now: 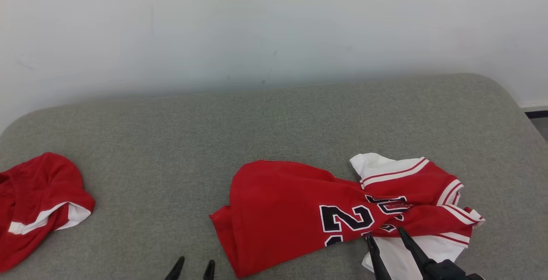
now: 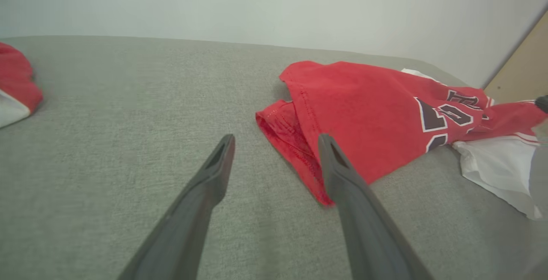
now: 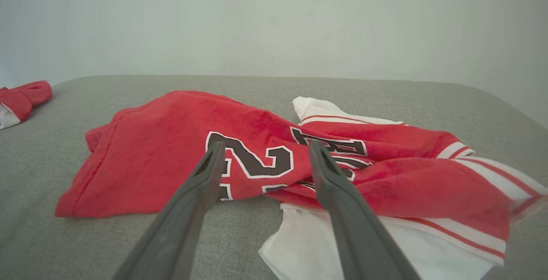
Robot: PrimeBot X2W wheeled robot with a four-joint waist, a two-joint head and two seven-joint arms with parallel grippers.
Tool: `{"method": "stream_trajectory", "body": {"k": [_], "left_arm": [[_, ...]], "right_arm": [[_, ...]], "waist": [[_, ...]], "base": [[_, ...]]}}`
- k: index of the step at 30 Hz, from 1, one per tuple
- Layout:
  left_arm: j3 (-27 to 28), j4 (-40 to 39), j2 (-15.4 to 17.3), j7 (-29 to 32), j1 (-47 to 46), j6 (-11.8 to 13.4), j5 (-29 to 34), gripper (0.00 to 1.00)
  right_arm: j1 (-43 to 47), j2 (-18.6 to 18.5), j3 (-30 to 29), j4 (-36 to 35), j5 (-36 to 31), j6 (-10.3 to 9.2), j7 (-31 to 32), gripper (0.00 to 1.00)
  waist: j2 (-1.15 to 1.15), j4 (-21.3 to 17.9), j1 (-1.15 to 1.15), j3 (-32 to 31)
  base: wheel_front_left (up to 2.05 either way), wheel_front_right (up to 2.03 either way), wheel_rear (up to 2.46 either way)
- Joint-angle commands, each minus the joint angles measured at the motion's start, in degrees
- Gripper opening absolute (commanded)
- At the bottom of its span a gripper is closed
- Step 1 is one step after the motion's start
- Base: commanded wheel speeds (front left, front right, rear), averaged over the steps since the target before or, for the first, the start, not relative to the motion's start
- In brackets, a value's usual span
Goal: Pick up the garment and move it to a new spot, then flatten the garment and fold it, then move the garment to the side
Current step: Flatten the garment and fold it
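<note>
Grey cushion (image 1: pixel 274 117), open stretch behind crumpled garment (image 1: pixel 282 211)

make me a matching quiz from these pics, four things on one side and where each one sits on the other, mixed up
Column one:
1. numbered jersey
2. other red garment
3. left hand
4. right hand

Column two:
A. open, over bare grey surface left of the jersey
B. bunched at the far left edge
C. open, tips at the jersey
D. crumpled, centre to right

Pairs: 1-D, 2-B, 3-A, 4-C
</note>
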Motion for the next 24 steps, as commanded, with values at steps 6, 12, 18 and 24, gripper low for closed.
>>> {"method": "stream_trajectory", "body": {"k": [6,12,18,24], "left_arm": [[-7.80,6.63,1.39,4.41,-7.49,0.06,-6.72,1.00],[-13.16,10.88,2.90,8.38,-11.21,0.06,-12.54,1.00],[-15.96,13.38,3.88,8.72,-13.08,0.06,-15.26,1.00],[-18.52,14.66,4.18,8.12,-14.42,0.06,-17.01,1.00]], "right_arm": [[-1.12,-0.02,0.77,0.57,0.70,-0.15,0.03,1.00],[-1.22,-0.21,0.99,0.81,1.08,-0.15,-0.19,1.00],[-1.34,-0.22,1.02,1.14,1.35,-0.15,-0.36,1.00],[-1.50,-0.18,1.46,1.42,1.61,-0.15,-0.64,1.00]], "waist": [[0.00,-4.45,0.00,1.80],[0.00,-7.01,0.00,2.57],[0.00,-7.87,0.00,2.87],[0.00,-7.99,0.00,2.93]], "base": [[0.00,0.00,0.00],[0.00,0.00,0.00],[0.00,0.00,0.00],[0.00,0.00,0.00]]}}
